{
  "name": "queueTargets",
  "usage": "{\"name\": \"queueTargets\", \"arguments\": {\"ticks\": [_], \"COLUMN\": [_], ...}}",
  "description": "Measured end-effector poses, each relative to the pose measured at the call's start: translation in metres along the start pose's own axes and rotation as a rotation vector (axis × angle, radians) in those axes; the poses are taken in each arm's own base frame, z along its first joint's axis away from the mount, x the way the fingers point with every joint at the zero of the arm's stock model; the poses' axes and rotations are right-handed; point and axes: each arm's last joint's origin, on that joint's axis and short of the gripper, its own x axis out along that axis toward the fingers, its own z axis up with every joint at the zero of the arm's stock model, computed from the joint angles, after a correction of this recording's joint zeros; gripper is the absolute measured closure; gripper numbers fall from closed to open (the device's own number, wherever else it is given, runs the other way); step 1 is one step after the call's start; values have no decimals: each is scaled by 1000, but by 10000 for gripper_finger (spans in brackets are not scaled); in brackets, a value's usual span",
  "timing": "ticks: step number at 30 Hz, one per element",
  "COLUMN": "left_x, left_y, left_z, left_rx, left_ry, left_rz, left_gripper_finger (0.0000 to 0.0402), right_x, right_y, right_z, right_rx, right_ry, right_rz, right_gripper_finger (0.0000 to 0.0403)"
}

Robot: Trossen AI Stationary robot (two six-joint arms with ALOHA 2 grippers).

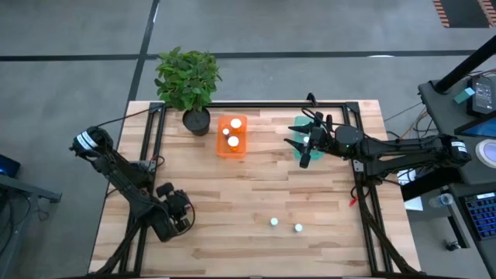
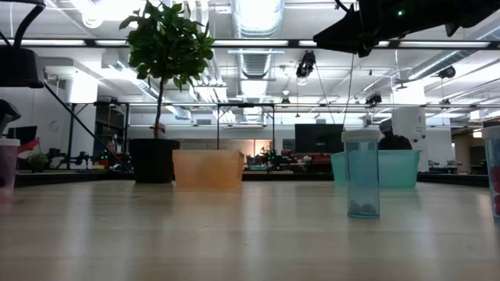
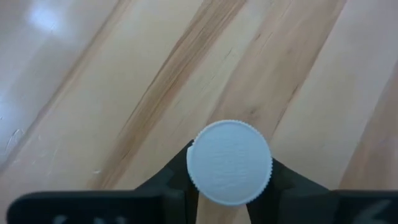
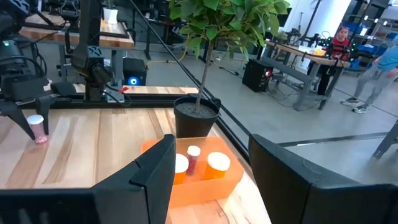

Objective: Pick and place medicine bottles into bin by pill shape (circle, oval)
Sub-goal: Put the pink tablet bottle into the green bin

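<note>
A pink medicine bottle (image 4: 37, 129) with a white cap (image 3: 230, 162) stands near the table's front left. My left gripper (image 1: 180, 215) is over it, tipped steeply down and shut on it. Two more medicine bottles (image 1: 274, 222) (image 1: 298, 228) stand on the table near the front edge, right of centre. The nearer one shows teal in the low view (image 2: 362, 178). The orange bin (image 1: 232, 137) at the back holds three white-capped bottles. My right gripper (image 4: 208, 180) hangs open and level above the teal bin (image 1: 301, 142), with nothing between its fingers. My left gripper pinches the bottle between its two fingers (image 3: 179, 174), which lie against opposite sides at the cap's rim (image 3: 190, 163). The fingers come from above, slanting down. The bottle stands upright, and its base (image 4: 40, 140) looks to be on the table.
A black plant pot (image 1: 196, 121) with a leafy plant stands at the back, left of the orange bin. Black frame rails (image 1: 152, 139) run along the table's left, far and right edges. Bare wood lies between the bins and the two front bottles.
</note>
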Motion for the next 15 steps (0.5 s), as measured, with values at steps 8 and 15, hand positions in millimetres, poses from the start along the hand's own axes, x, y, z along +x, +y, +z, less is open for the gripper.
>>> {"name": "queueTargets", "arguments": {"ticks": [8, 15], "left_x": [-7, -8], "left_y": [-9, -15], "left_z": [11, 54], "left_rx": [-21, 66], "left_ry": [-43, -142], "left_rz": [-25, 16], "left_gripper_finger": [322, 322], "right_x": [0, 10], "right_y": [0, 7], "right_z": [-1, -15], "right_rx": [16, 54], "right_ry": [10, 67], "right_rz": [2, 90], "right_gripper_finger": [211, 211]}}
